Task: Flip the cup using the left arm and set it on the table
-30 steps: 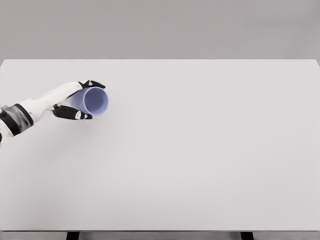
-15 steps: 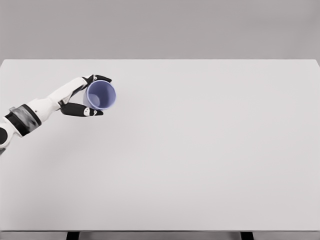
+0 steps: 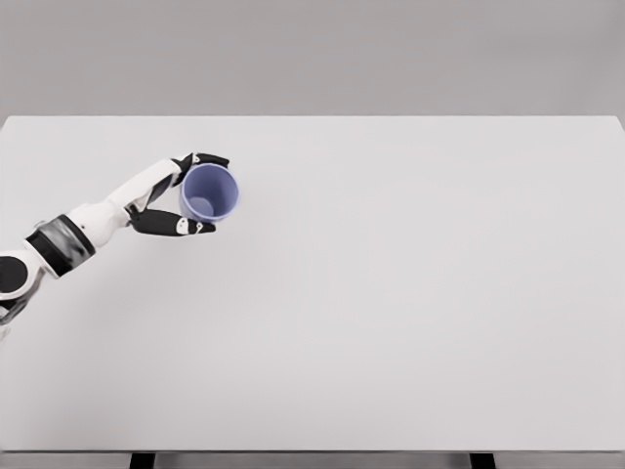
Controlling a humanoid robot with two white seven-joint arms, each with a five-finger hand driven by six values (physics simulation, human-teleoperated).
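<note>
The left hand is closed around the blue cup, with dark fingers above its rim and the thumb below it. The cup is over the far left part of the white table. Its mouth faces up toward the camera and the inside bottom is visible, so the flip itself seems nearly finished. It is difficult to say from this view if the cup base already touches the table or hangs just above it. What is left, as a judgement, is to set it down upright and to free the grasp. The right arm does not appear.
</note>
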